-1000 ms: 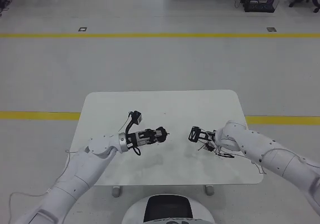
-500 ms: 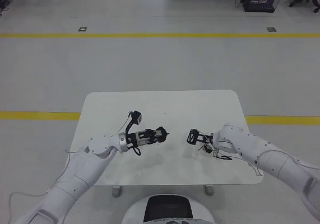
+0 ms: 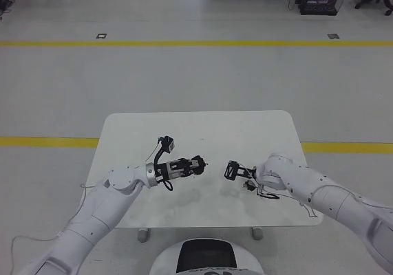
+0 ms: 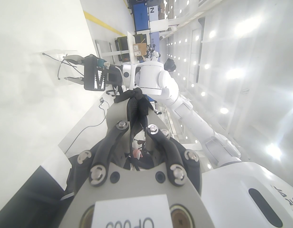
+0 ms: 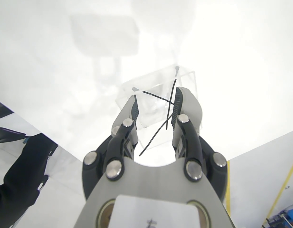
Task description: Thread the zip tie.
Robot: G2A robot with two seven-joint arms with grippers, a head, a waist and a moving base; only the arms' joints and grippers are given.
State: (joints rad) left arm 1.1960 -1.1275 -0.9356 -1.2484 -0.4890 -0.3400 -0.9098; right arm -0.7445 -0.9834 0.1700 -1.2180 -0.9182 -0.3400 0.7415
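Observation:
Two thin black zip ties (image 5: 171, 96) stand crossed in a small clear box (image 5: 192, 75) on the white table (image 3: 196, 130). My right gripper (image 5: 157, 96) is open, with a finger on each side of the ties, and one tie lies close against a ribbed pad (image 5: 176, 103). The left wrist view shows that same gripper (image 4: 70, 68) open around the ties (image 4: 59, 68) and the box (image 4: 53, 53). My left gripper (image 3: 202, 163) hovers over the table's middle, pointing at the right gripper (image 3: 228, 170). Its fingers (image 4: 120, 117) are shut, and I make out a soft black thing held between them.
The table's near edge (image 3: 217, 225) runs just below both arms. Its far half has open room. Yellow floor lines (image 3: 38, 141) pass behind and beside the table.
The right gripper has slid left across the table toward the left gripper. The left arm has kept still.

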